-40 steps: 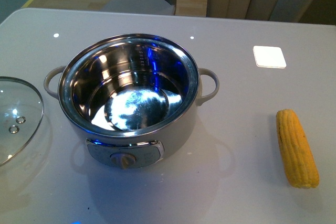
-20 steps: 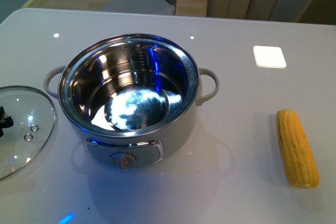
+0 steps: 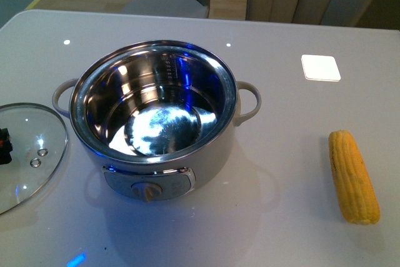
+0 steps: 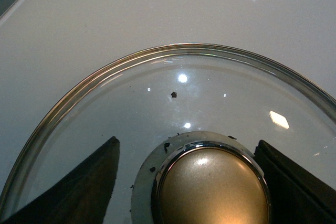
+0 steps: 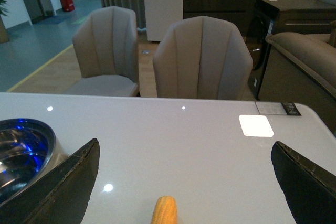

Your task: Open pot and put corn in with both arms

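Pot (image 3: pixel 153 117) uncovered: shiny steel bowl, cream body, knob panel at 6 o'clock. Ribbed yellow corn (image 3: pixel 353 176) at its 4 o'clock, well apart, bare glossy table (image 3: pixel 281 229) between. Steel-rimmed glass lid (image 3: pixel 31 154) flat at 9 o'clock. Left gripper (image 4: pixel 186 148) released, fingers astride the lid's gold knob (image 4: pixel 210 187). Right gripper (image 5: pixel 185 142) released, holding nothing, facing the corn's tip.
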### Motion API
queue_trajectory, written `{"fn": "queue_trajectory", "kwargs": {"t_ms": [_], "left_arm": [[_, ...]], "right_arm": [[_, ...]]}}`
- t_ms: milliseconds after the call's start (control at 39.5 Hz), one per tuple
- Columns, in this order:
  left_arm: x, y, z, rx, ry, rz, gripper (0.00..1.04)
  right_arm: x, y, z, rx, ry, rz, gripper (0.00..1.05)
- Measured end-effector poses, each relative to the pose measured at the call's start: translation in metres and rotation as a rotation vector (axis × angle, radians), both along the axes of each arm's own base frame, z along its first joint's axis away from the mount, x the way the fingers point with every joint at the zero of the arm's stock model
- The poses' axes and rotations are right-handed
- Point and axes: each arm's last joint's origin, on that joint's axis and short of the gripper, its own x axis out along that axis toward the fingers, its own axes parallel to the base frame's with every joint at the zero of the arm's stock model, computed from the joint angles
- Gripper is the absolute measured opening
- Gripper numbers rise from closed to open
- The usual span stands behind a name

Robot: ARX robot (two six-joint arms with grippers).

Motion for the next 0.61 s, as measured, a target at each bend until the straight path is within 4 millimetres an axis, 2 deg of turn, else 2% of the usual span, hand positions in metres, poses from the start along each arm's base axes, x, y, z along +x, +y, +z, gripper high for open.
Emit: {"fn": "queue_trajectory", "kwargs": {"t_ms": [76, 126, 177, 228, 379, 607], "left_arm": [[-0.001, 0.001, 0.012, 0.004, -0.01, 0.005, 0.95], [0.0, 0.002, 0.021, 0.008, -0.024, 0.007, 1.0], [0.001, 0.003, 0.033, 0.013, -0.045, 0.01, 0.98], [0.003, 0.004, 0.055, 0.018, -0.084, 0.011, 0.98], [0.0, -0.001, 0.103, 0.018, -0.163, -0.001, 0.98], [-0.028, -0.03, 0.178, -0.028, -0.285, -0.071, 0.98]], "right_arm": [[0.0, 0.0, 0.0, 0.0, 0.0, 0.0, 0.96], [0.0, 0.0, 0.0, 0.0, 0.0, 0.0, 0.96], [0.0, 0.0, 0.0, 0.0, 0.001, 0.0, 0.96], [0.0, 0.0, 0.0, 0.0, 0.0, 0.0, 0.96], [0.0, 0.0, 0.0, 0.0, 0.001, 0.0, 0.96], [0.0, 0.0, 0.0, 0.0, 0.001, 0.0, 0.96]]}}
